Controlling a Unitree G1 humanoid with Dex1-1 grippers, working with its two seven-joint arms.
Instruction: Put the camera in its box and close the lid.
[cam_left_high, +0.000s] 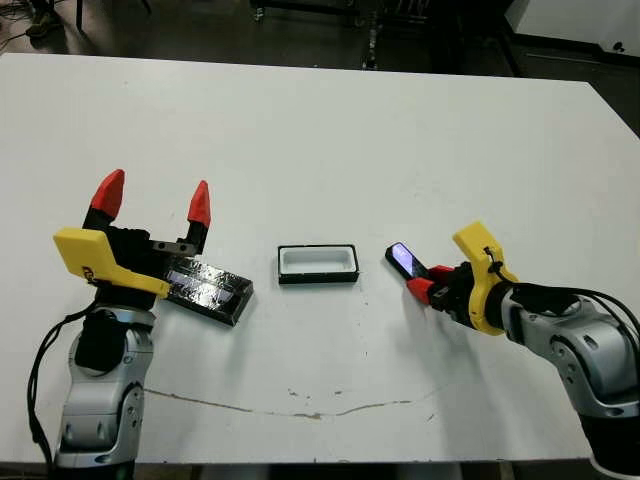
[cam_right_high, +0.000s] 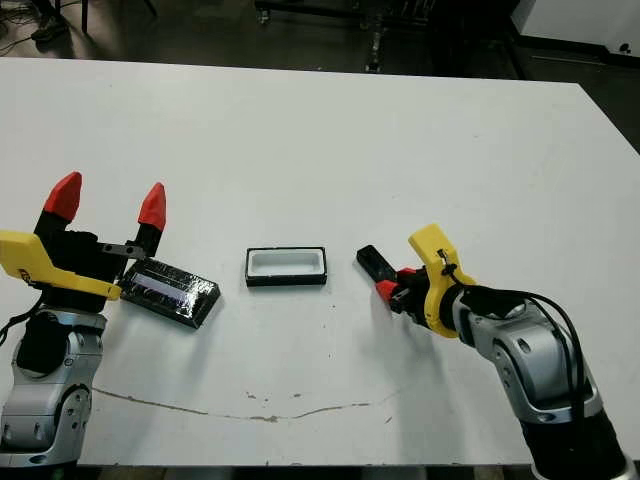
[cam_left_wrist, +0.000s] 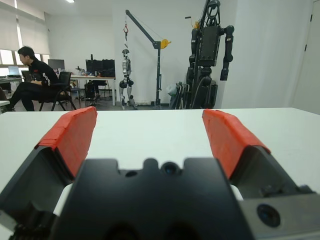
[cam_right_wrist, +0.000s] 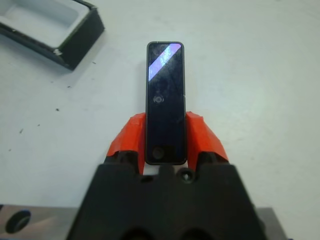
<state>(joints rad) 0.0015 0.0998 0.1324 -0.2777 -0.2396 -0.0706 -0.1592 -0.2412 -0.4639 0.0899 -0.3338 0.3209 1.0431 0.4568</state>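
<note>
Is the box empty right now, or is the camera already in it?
Empty. The box shows only its white interior; the camera is outside it, clamped between the right gripper fingers.

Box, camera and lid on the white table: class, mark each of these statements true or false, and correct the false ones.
1. The right gripper is closed on the camera. True.
2. The camera lies inside the box. False: the box is empty, and the camera is off to its side, towards the robot's right.
3. The lid is on the box. False: it lies on the table beside the left gripper.
4. The left gripper's fingers are spread apart with nothing between them. True.
</note>
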